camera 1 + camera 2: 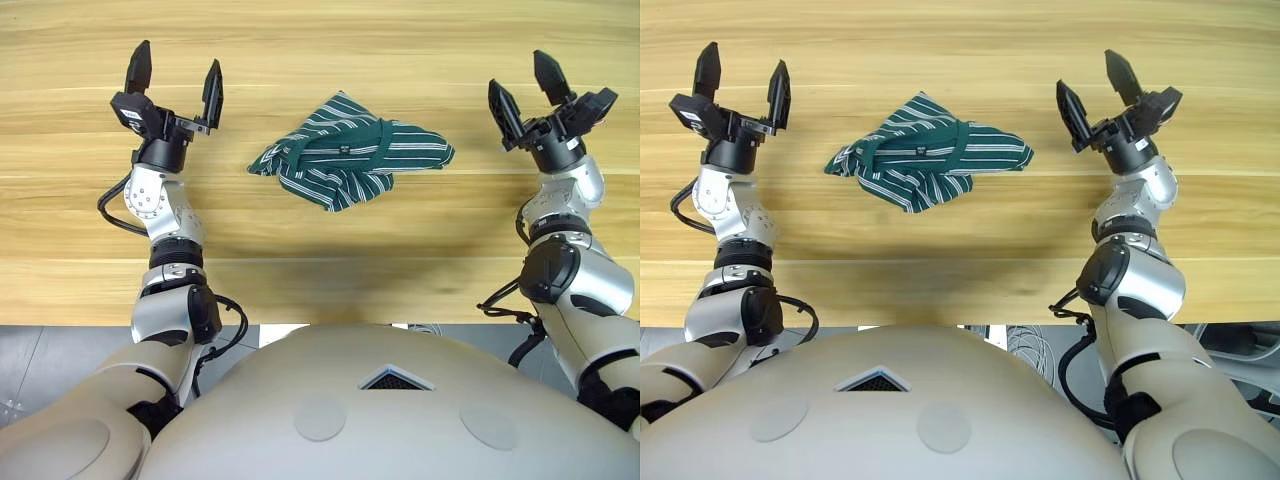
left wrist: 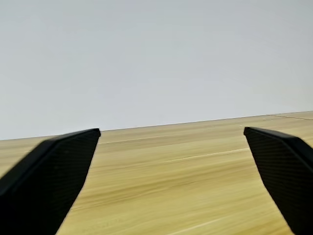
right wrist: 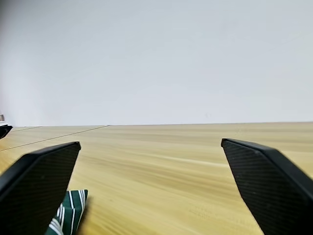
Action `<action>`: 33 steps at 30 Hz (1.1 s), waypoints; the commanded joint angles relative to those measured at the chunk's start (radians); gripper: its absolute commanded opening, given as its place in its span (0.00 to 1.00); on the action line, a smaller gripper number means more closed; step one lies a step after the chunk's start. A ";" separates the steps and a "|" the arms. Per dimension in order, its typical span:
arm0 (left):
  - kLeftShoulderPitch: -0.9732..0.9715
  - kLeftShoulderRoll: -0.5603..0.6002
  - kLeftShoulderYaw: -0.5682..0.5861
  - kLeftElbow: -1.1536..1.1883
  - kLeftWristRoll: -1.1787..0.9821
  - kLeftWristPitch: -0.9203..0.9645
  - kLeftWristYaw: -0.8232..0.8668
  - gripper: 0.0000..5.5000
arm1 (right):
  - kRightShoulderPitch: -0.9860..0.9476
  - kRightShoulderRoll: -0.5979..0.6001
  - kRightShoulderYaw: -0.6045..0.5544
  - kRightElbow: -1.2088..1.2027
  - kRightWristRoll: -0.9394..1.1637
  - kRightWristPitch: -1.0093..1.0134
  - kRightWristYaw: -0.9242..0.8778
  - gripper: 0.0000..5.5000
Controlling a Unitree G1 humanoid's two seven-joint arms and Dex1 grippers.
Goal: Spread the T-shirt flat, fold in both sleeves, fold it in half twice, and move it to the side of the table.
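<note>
Left gripper [image 1: 177,62], right gripper [image 1: 520,75]: both spread wide, holding nothing. T-shirt [image 1: 350,152]: crumpled, striped green, on the table [image 1: 300,260] between them, touching neither. Our right wrist view catches its striped corner beside one finger [image 3: 34,186].

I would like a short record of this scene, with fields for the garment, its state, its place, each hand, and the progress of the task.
garment: T-shirt, dark green with white stripes
state: crumpled in a heap, not spread flat
place: on the wooden table, between the two hands
left hand: open, empty, on the shirt's left side, not touching it
right hand: open, empty, on the shirt's right side, not touching it
progress: spreading not yet done; no fold made
</note>
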 commanded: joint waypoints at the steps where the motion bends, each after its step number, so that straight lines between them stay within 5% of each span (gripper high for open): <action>1: -0.003 0.013 0.004 0.010 0.000 -0.001 -0.005 0.98 | -0.006 0.002 0.006 -0.004 -0.008 -0.014 -0.003 0.98; 33: -0.003 0.021 0.018 0.020 -0.003 -0.002 -0.016 0.98 | -0.009 0.010 0.013 -0.005 -0.010 -0.015 0.008 0.98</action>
